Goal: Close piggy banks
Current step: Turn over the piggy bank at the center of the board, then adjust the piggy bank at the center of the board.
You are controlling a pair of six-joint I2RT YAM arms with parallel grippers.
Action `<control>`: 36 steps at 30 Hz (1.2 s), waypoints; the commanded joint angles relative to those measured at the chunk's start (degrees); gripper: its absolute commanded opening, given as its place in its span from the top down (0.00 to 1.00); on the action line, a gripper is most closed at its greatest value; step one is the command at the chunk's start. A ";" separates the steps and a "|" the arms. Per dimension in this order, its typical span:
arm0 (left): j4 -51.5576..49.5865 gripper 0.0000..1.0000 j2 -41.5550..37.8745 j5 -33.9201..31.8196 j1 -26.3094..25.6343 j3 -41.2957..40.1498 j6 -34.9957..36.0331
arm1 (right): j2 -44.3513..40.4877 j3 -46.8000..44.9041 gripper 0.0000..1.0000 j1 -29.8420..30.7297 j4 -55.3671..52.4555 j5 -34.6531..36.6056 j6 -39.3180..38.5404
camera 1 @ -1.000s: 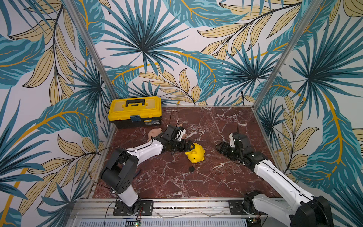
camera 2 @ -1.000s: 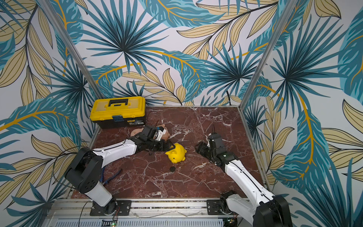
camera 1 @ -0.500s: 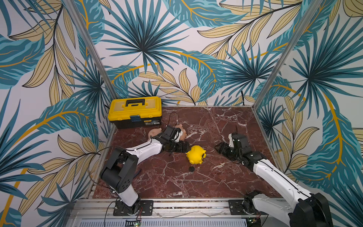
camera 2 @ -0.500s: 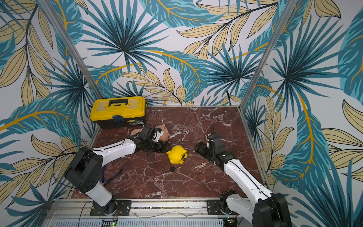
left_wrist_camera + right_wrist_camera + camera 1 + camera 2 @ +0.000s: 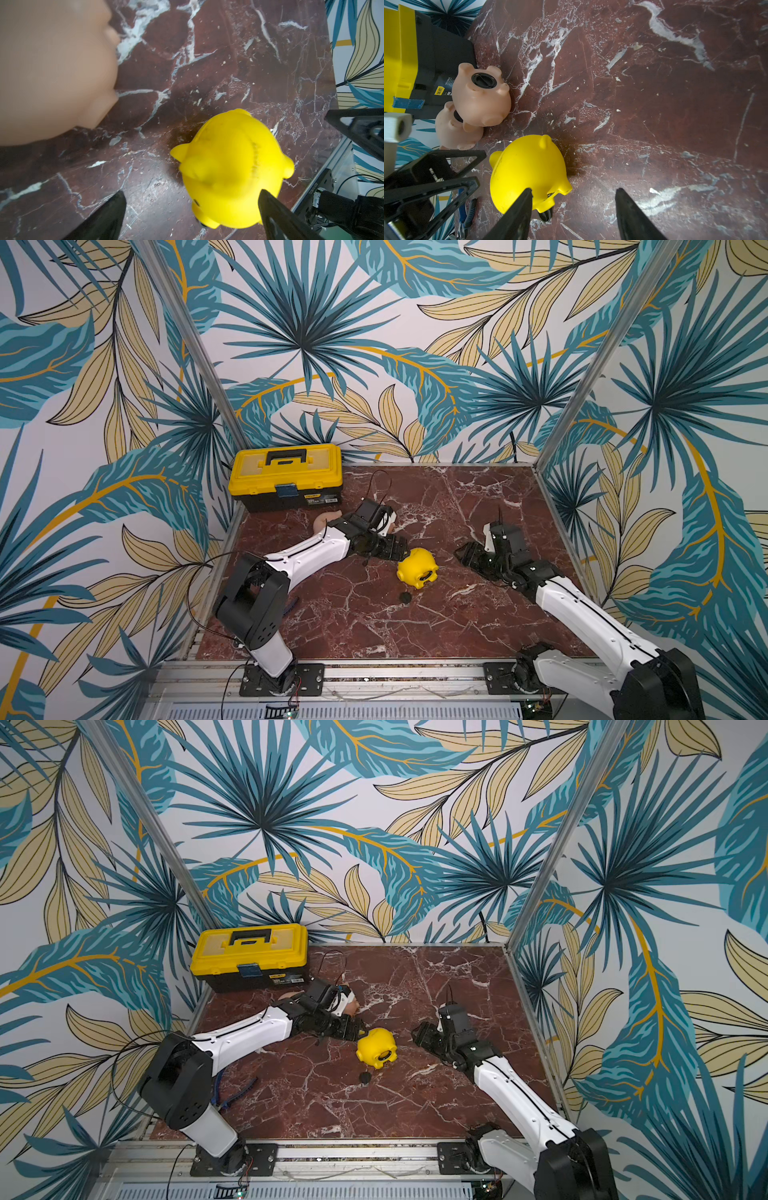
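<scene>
The yellow piggy bank [image 5: 417,570] [image 5: 376,1048] lies tipped on the marble floor, its open round belly hole toward the front. A black plug [image 5: 405,596] [image 5: 365,1077] lies loose just in front of it. Two pink piggy banks [image 5: 480,93] [image 5: 452,128] lie by the toolbox, the nearer one with a black plug in its belly. My left gripper [image 5: 191,196] [image 5: 395,551] is open, the yellow pig [image 5: 230,170] partly between its fingers. My right gripper [image 5: 573,191] [image 5: 467,556] is open and empty, to the right of the yellow pig [image 5: 527,172].
A yellow-and-black toolbox [image 5: 286,477] stands at the back left corner. Blue-handled pliers [image 5: 237,1094] lie by the left arm's base. Patterned walls close the floor on three sides, with a metal rail along the front.
The yellow piggy bank has rolled, so its belly hole now faces the front. My left gripper shifted slightly beside it. The right arm has barely moved.
</scene>
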 commanded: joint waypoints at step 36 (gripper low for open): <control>-20.06 0.01 6.77 -11.04 -9.26 18.37 13.43 | -8.16 -2.75 0.38 1.53 -7.26 1.55 0.02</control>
